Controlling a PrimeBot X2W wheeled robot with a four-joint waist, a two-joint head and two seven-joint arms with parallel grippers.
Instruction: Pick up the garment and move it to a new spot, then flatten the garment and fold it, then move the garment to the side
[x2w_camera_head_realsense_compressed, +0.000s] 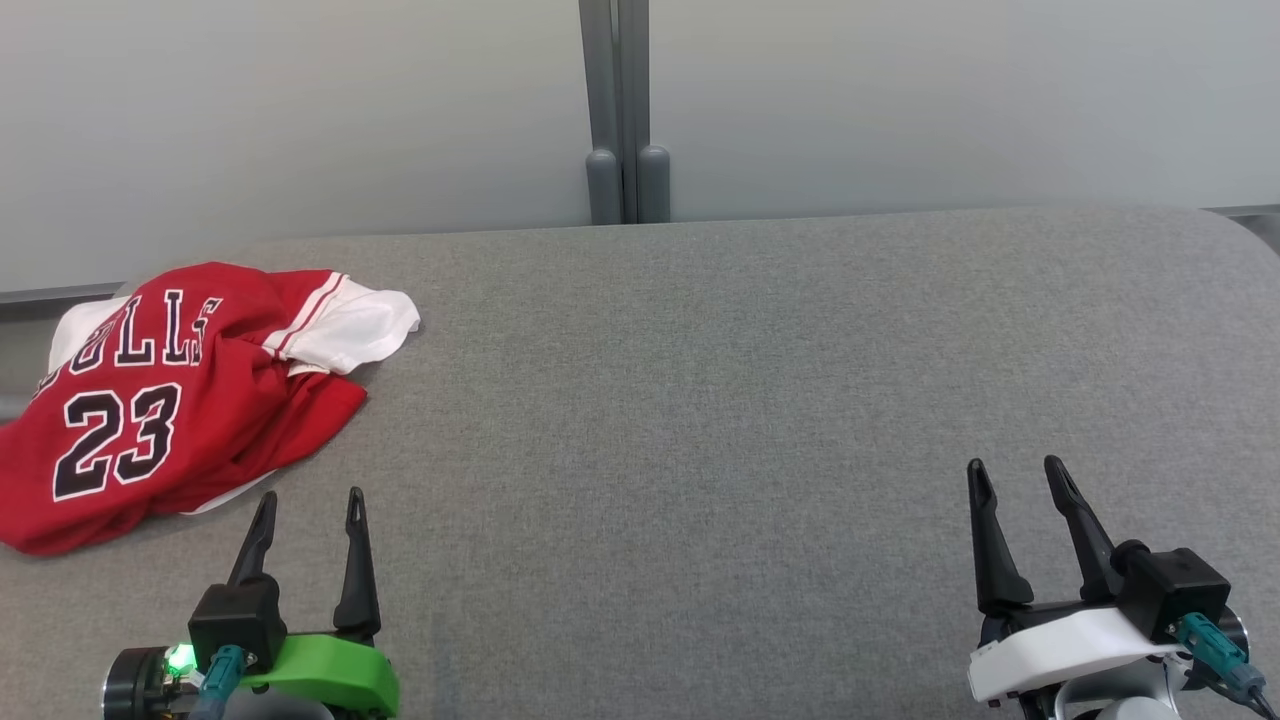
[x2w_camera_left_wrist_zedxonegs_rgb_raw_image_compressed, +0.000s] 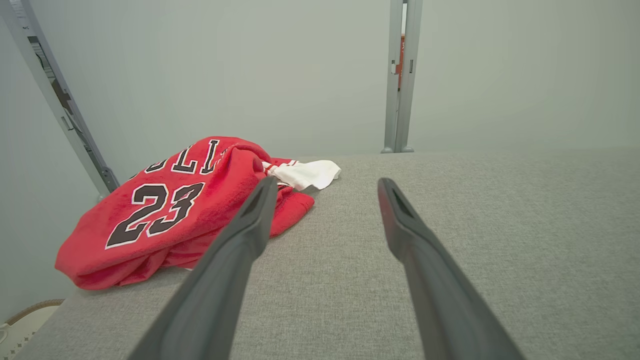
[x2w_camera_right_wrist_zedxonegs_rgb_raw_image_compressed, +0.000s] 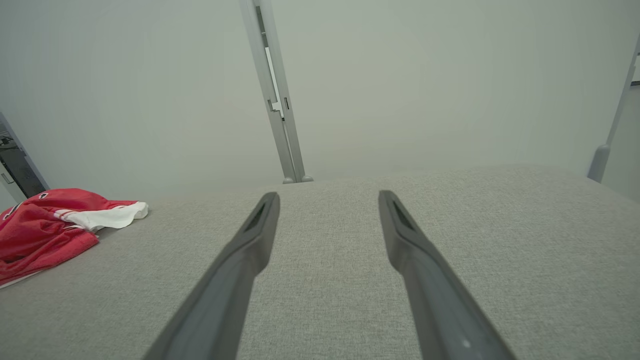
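Garment: judged soft, light, limp; crumpled at worktop far-left corner | Hold: pinch near red hem | Left claw, right claw: open, empty

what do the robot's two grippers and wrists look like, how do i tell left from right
The left gripper and right gripper each have two long, dark, tapered fingers with a slot near each tip. The left has a bright green wrist shell with a lit green lamp; the right has a white wrist shell. A teal cable plug enters each.
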